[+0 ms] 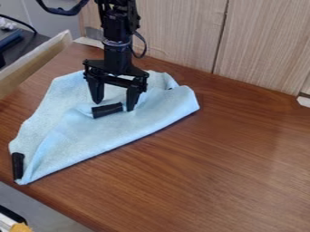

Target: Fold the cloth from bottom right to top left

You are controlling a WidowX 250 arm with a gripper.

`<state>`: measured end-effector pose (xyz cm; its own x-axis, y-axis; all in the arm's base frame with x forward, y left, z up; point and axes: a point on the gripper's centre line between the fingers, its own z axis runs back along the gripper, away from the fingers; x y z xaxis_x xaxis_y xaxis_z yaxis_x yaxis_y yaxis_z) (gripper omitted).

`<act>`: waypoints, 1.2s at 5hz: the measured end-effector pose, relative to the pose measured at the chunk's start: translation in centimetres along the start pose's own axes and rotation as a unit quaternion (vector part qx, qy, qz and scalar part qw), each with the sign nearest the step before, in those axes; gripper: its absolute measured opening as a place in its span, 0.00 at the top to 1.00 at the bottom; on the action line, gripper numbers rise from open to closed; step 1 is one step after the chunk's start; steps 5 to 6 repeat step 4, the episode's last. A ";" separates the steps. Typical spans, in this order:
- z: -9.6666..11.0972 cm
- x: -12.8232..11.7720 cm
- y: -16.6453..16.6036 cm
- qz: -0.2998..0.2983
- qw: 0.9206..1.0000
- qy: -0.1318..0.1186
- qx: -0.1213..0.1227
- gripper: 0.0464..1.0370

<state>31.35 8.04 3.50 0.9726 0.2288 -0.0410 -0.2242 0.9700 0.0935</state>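
Something orange (20,227) lies below the cloth's (91,140) lower left corner, beside a white and black item (7,221), on the grey surface (42,208) past the table's (230,167) edge. On the table, the cloth is pale blue and partly folded: a broad flap lies over its middle, with a long slanting fold from the lower left corner up to the right one. Creases run along the flap, and a single layer shows at the cloth's left side. One black piece (17,166) lies at the lower left corner; a second black piece (108,110) rests on the middle of the cloth, at the end of the flap.

Over this middle hangs the gripper (113,105), its two fingers wide apart, one on each side of the second piece. The arm (118,50) comes down from beyond the cloth's far edge. Behind the cloth stands a wood-grain wall (181,31), and to its upper left runs a pale board (33,63).
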 end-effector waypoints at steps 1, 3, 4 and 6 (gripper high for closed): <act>2.3 -0.2 0.1 0.003 1.000 -0.024 0.001 0.04; 5.6 -0.8 0.3 0.008 0.998 -0.059 -0.005 0.04; 6.2 -1.3 0.3 0.006 0.998 -0.067 -0.005 0.04; 6.2 -1.3 0.3 0.006 0.998 -0.067 -0.005 0.04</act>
